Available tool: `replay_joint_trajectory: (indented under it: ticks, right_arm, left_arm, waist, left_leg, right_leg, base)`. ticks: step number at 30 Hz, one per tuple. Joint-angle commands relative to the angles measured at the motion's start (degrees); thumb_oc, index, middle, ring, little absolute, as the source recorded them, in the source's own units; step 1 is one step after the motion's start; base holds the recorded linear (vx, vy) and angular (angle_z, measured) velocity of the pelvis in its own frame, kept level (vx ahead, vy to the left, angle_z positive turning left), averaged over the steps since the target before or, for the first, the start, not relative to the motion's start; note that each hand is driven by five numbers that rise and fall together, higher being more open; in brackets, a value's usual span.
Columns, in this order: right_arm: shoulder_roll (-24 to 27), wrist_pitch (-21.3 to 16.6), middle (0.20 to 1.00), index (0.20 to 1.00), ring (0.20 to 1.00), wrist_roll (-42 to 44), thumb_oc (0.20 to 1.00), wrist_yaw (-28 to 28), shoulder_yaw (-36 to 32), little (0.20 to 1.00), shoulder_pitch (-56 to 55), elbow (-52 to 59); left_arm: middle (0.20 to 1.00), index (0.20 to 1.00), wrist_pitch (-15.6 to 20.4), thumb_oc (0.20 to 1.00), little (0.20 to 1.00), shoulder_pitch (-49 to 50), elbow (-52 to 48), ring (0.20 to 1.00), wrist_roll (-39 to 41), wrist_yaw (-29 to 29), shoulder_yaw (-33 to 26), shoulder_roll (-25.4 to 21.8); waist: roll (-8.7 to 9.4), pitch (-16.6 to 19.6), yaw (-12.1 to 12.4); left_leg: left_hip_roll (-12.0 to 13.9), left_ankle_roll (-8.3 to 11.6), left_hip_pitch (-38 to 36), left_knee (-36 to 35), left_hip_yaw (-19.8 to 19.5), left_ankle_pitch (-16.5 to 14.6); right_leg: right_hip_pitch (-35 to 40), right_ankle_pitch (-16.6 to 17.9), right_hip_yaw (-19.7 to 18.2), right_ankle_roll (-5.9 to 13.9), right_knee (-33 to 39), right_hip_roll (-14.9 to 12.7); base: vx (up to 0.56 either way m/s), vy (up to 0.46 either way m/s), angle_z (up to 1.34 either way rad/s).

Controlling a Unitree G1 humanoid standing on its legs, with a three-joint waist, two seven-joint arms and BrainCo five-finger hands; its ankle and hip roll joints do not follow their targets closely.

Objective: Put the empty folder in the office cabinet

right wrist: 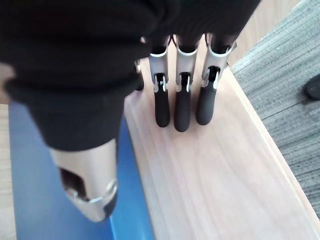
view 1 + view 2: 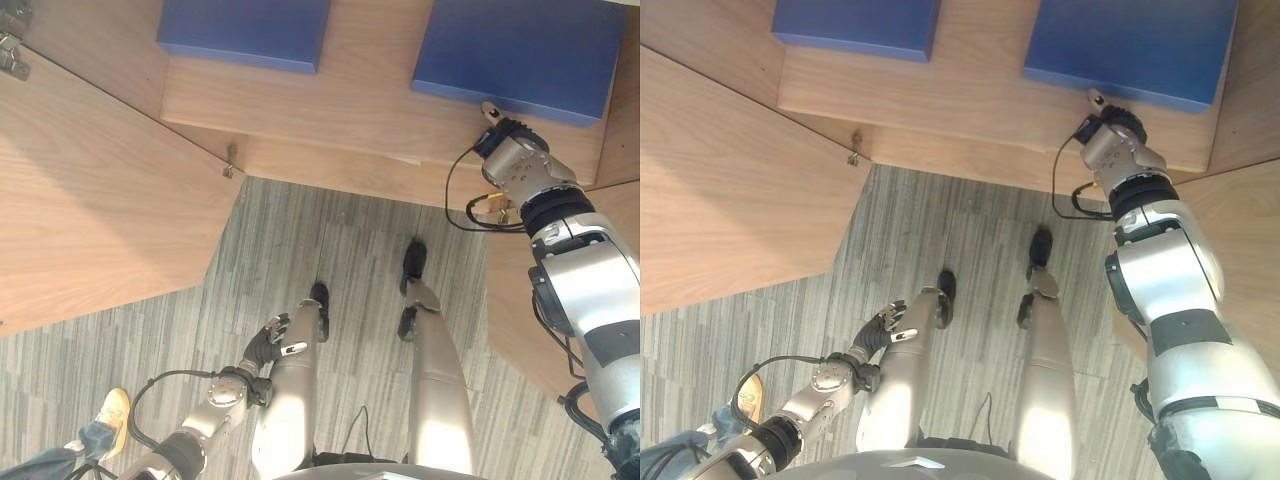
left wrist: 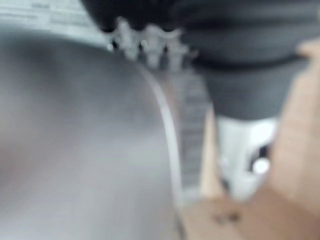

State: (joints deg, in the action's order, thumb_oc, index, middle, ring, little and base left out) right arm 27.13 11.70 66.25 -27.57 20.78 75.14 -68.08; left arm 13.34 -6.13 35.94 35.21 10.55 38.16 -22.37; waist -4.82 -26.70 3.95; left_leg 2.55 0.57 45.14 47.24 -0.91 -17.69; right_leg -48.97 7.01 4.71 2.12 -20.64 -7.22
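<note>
Two blue folders lie flat on the wooden cabinet shelf, one at the left and one at the right. My right hand reaches to the front edge of the right folder. It is open: its straight fingers hover over the bare shelf wood, while the thumb points out above the folder's blue cover. Nothing is held in it. My left hand hangs low by my side above the carpet, fingers relaxed and holding nothing.
The cabinet's left door stands swung open, with a hinge at its inner corner. A second wooden panel stands at the right. Grey striped carpet lies below. A person's shoe shows at the lower left.
</note>
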Motion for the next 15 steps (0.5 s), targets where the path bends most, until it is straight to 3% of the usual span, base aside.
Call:
replay_joint_trajectory:
  ticks: [1, 6, 10, 11, 15]
  right_arm:
    - [4.7, -1.4, 1.0, 1.0, 1.0, -8.3, 1.0, -3.1, -0.8, 1.0, -1.1, 0.8]
    - [5.3, -4.2, 1.0, 1.0, 1.0, -24.2, 1.0, -3.8, 0.5, 1.0, -1.4, -0.6]
    - [5.9, -8.5, 1.0, 1.0, 1.0, -37.8, 1.0, 0.2, 2.8, 1.0, -2.8, 0.7]
    - [5.9, -8.5, 1.0, 1.0, 1.0, -37.8, 1.0, 0.2, 2.8, 1.0, -2.8, 0.7]
    - [6.8, -17.2, 1.0, 1.0, 1.0, -45.5, 1.0, 9.1, 5.1, 1.0, -8.8, 6.0]
  left_arm:
    - [1.0, 1.0, 0.7, 1.0, 1.0, 4.8, -1.2, 1.0, -0.1, 0.3, 1.8, -1.0]
    - [1.0, 1.0, 0.9, 1.0, 1.0, 4.2, -1.1, 1.0, 0.1, 0.0, 1.9, -0.7]
    - [1.0, 1.0, 2.8, 1.0, 1.0, 4.4, -0.5, 1.0, 0.4, 0.5, 1.8, -0.3]
    - [1.0, 1.0, 2.8, 1.0, 1.0, 4.4, -0.5, 1.0, 0.4, 0.5, 1.8, -0.3]
    - [1.0, 1.0, 4.9, 1.0, 1.0, 4.7, 0.2, 1.0, -0.1, 0.6, -0.1, 0.0]
  waist:
    - [-0.67, -3.1, 1.4]
    - [-0.78, -3.1, 1.2]
    - [-0.86, -3.1, 0.9]
    - [-0.86, -3.1, 0.9]
    - [-0.52, -3.1, -0.1]
  left_leg:
    - [0.5, -2.27, 1.7, 1.7, 1.2, 2.8]
    - [0.1, -2.45, 1.2, 0.6, 1.3, 2.5]
    - [-0.3, -2.25, 0.0, -1.0, 1.4, 3.2]
    - [-0.3, -2.25, 0.0, -1.0, 1.4, 3.2]
    - [-0.4, -2.34, -2.3, -3.1, 2.2, 3.4]
  right_leg:
    - [3.5, -14.0, -0.3, -3.59, -10.8, 1.7]
    - [4.0, -13.5, -0.3, -3.2, -9.4, 1.6]
    - [5.1, -12.8, -0.4, -2.93, -7.3, 1.6]
    - [5.1, -12.8, -0.4, -2.93, -7.3, 1.6]
    - [6.8, -11.4, -0.8, -2.27, -4.3, 1.4]
  base:
    - [-0.04, 0.027, -0.11]
    - [-0.05, 0.025, -0.03]
    - [-0.07, 0.053, 0.01]
    - [-0.09, 0.064, -0.05]
    - [-0.12, 0.081, -0.03]
